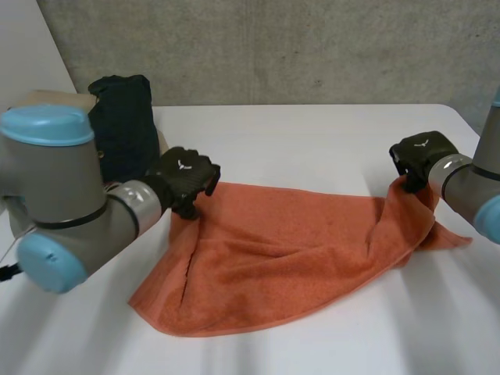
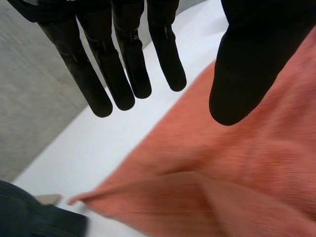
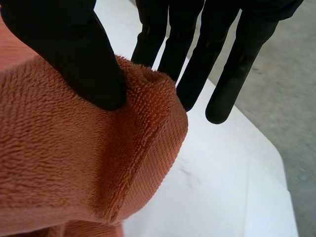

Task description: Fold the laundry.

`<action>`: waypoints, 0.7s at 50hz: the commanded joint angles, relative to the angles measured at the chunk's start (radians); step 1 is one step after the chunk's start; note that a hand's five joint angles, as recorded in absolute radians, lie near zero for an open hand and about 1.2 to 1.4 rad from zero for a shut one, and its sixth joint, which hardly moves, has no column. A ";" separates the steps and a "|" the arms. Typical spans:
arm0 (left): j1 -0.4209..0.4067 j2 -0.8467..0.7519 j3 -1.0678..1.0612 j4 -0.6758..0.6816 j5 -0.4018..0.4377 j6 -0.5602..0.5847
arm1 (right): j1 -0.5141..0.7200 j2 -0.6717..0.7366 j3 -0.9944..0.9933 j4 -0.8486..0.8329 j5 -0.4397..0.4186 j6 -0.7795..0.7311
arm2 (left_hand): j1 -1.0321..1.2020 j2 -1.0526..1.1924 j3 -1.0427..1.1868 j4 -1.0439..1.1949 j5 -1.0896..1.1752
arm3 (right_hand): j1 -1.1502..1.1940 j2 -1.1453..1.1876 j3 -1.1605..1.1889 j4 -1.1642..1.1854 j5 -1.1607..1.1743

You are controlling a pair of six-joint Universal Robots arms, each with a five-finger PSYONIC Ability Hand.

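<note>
An orange towel (image 1: 273, 250) lies rumpled across the white table (image 1: 312, 133), its far right corner lifted. My right hand (image 1: 422, 156) holds that raised corner; in the right wrist view the thumb (image 3: 74, 49) pinches the orange towel (image 3: 74, 163) against the fingers. My left hand (image 1: 186, 176) hovers over the towel's far left corner. In the left wrist view its fingers (image 2: 123, 64) are straight and spread from the thumb, with nothing between them, and the orange towel (image 2: 237, 173) lies below.
A dark folded garment (image 1: 121, 125) stands at the back left on a tan box (image 1: 47, 100), close behind my left hand; the dark garment (image 2: 29, 215) also lies beyond the towel's corner. The table edge (image 3: 276, 163) runs near my right hand. A grey wall stands behind.
</note>
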 commanded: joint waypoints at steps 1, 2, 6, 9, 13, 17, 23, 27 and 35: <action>0.050 0.170 -0.230 -0.059 0.132 -0.051 | -0.009 0.049 -0.050 -0.021 0.060 0.021 | 0.058 0.049 0.045 0.053 0.051 | 0.298 0.222 0.207 0.198 0.262; 0.057 0.188 -0.261 -0.061 0.143 -0.050 | -0.009 0.054 -0.050 -0.021 0.060 0.021 | 0.061 0.052 0.048 0.056 0.054 | 0.298 0.222 0.207 0.198 0.262; 0.092 0.259 -0.410 -0.055 0.183 -0.028 | -0.012 0.063 -0.045 -0.022 0.057 0.023 | 0.093 0.085 0.080 0.089 0.086 | 0.298 0.222 0.207 0.198 0.262; 0.116 0.288 -0.502 -0.039 0.198 0.015 | -0.015 0.063 -0.030 -0.022 0.057 0.021 | 0.146 0.137 0.133 0.141 0.139 | 0.298 0.222 0.207 0.198 0.262; 0.155 0.288 -0.590 -0.024 0.204 0.093 | -0.022 0.055 -0.009 -0.025 0.052 0.023 | 0.155 0.146 0.142 0.150 0.148 | 0.298 0.222 0.207 0.198 0.262; 0.190 0.273 -0.637 0.010 0.215 0.165 | -0.036 0.045 0.010 -0.032 0.038 0.023 | 0.143 0.135 0.130 0.139 0.136 | 0.298 0.222 0.207 0.198 0.262; 0.212 0.213 -0.625 0.057 0.213 0.193 | -0.039 0.042 0.036 -0.038 0.014 0.020 | 0.128 0.120 0.116 0.124 0.121 | 0.298 0.222 0.207 0.198 0.262; 0.212 0.186 -0.613 0.077 0.212 0.194 | -0.038 0.029 0.054 -0.038 0.014 0.021 | 0.134 0.126 0.121 0.130 0.127 | 0.298 0.222 0.207 0.198 0.262; 0.187 0.110 -0.585 0.177 0.164 0.211 | -0.039 0.002 0.091 -0.058 0.003 0.023 | 0.403 0.394 0.390 0.398 0.396 | 0.298 0.222 0.207 0.198 0.262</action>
